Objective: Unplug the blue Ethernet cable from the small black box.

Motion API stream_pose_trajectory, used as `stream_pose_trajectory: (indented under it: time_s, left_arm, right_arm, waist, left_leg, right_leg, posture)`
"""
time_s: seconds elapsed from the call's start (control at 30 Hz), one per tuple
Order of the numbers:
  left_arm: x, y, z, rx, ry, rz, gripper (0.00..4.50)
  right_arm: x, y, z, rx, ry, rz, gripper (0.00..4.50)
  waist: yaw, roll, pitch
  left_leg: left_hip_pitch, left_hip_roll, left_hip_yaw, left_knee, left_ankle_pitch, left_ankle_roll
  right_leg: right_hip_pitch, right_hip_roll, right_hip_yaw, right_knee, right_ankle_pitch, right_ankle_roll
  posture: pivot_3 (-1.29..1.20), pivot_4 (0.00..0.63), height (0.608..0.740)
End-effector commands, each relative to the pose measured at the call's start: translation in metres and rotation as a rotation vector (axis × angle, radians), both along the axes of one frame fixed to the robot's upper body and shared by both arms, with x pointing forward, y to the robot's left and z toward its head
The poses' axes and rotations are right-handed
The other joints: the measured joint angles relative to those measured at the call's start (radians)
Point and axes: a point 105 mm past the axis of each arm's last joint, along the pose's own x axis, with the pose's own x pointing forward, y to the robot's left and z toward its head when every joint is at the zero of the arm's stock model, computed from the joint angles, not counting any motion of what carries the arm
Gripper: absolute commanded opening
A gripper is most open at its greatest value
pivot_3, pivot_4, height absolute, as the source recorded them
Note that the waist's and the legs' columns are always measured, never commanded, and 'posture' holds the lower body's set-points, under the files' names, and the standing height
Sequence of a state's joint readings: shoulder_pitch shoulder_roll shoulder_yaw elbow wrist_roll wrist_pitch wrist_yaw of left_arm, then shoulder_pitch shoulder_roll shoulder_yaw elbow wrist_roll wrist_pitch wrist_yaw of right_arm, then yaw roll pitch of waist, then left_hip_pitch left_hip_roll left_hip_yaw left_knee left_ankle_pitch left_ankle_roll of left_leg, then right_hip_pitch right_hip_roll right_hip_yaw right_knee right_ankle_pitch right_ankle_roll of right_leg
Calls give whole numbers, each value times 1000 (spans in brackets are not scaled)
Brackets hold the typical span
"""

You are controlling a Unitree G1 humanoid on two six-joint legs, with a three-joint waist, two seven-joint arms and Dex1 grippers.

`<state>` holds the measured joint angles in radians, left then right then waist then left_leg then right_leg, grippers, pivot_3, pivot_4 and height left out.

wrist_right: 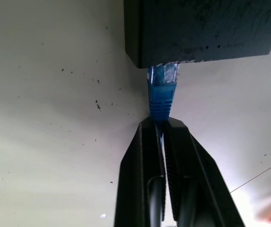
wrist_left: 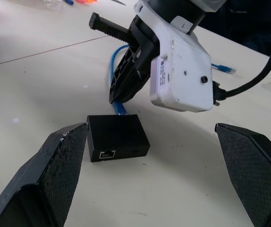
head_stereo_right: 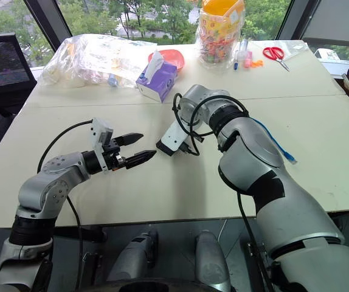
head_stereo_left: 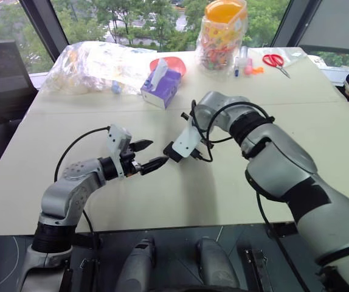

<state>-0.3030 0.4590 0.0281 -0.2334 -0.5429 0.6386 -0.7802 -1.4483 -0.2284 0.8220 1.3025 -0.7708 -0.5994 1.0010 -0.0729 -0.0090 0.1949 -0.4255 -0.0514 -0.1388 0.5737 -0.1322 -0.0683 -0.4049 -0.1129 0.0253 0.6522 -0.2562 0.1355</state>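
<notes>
With the right gripper [wrist_right: 163, 124] clamped on the blue Ethernet cable [wrist_right: 162, 97] behind its plug, the light small black box [wrist_left: 117, 136] likely drags along unless the spread-open left gripper [wrist_left: 154, 165] braces it.

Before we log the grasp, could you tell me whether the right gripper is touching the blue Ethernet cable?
Touching: the right wrist view shows the right gripper clamped on the blue Ethernet cable.

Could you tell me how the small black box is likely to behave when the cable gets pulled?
The small black box looks light and lies loose on the table, so it would probably slide along with the blue Ethernet cable, which the right tool pinches. Being low and flat, it seems unlikely to tip.
</notes>
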Motion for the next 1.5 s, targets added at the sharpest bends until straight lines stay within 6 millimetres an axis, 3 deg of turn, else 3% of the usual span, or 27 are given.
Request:
stream_pose_trajectory:
  time_s: [0.03, 0.23, 0.33, 0.47, 0.63, 0.9, 1.0, 1.37, 1.47, 1.5]
  left_arm:
    - [1, 3, 15, -24, -64, 9, 4500]
    - [7, -1, 21, -49, -70, -12, 4500]
    - [15, -9, 35, -120, -68, -50, 4500]
    - [26, -18, 54, -182, -72, -97, 4500]
    - [31, -34, 78, -253, -50, -186, 4500]
    - [26, -46, 87, -259, -10, -292, 4500]
    - [24, -47, 98, -287, 10, -336, 4500]
    - [24, -43, 94, -229, -17, -342, 4500]
    - [25, -45, 90, -216, -22, -344, 3770]
    - [25, -46, 89, -210, -23, -346, 3307]
  right_arm:
    - [3, 12, 24, 264, -10, -13, 53]
    - [8, -17, 53, 584, -82, -60, 53]
    - [4, -58, 68, 824, -222, -134, 53]
    - [-21, -79, 82, 1073, -414, -205, 53]
    - [-43, -91, 89, 1187, -678, -234, 53]
    - [-70, -69, 83, 1215, -781, -201, 53]
    - [-74, -68, 84, 1230, -781, -205, 53]
    - [-79, -57, 90, 1241, -752, -169, 53]
    - [-83, -54, 89, 1234, -724, -145, 0]
    - [-85, -53, 88, 1231, -716, -140, 0]
  waist:
    - [2, 0, 0]
    - [19, 0, 1]
    - [38, -1, 1]
    - [41, -2, 1]
    - [29, -2, 1]
    - [33, -2, 1]
    - [37, -3, 2]
    - [34, -3, 2]
    - [35, -3, 2]
    - [35, -3, 2]
  left_leg:
    - [0, 0, 0, 0, 0, 0]
    - [-2, -2, 0, 0, 0, 0]
    - [-2, -2, 0, 0, 0, 0]
    - [-5, -3, 2, 1, 0, 0]
    - [-5, -3, 4, 2, 0, 0]
    - [-5, -3, 4, 2, 0, 0]
    - [-6, -3, 4, 2, 0, 0]
    - [-6, -3, 3, 2, 0, 0]
    - [-6, -3, 3, 2, 0, 0]
    - [-6, -3, 3, 2, 0, 0]
  right_leg:
    - [0, 0, 0, 0, 0, 0]
    - [1, -2, 0, -3, -2, 3]
    - [2, -2, 0, -4, -2, 3]
    - [2, -5, 0, -5, -3, 4]
    - [0, -6, 0, -5, -3, 4]
    - [1, -6, 0, -6, -3, 4]
    - [1, -6, 0, -6, -3, 4]
    - [1, -6, 0, -7, -3, 4]
    - [1, -6, 0, -7, -3, 4]
    - [1, -6, 0, -7, -3, 4]
  posture:
    - [0, 150, 728]
    - [0, 150, 728]
    - [0, 150, 728]
    - [0, 150, 728]
    - [0, 150, 728]
    - [0, 150, 728]
    - [0, 150, 728]
    - [0, 150, 728]
    - [0, 150, 728]
    - [0, 150, 728]
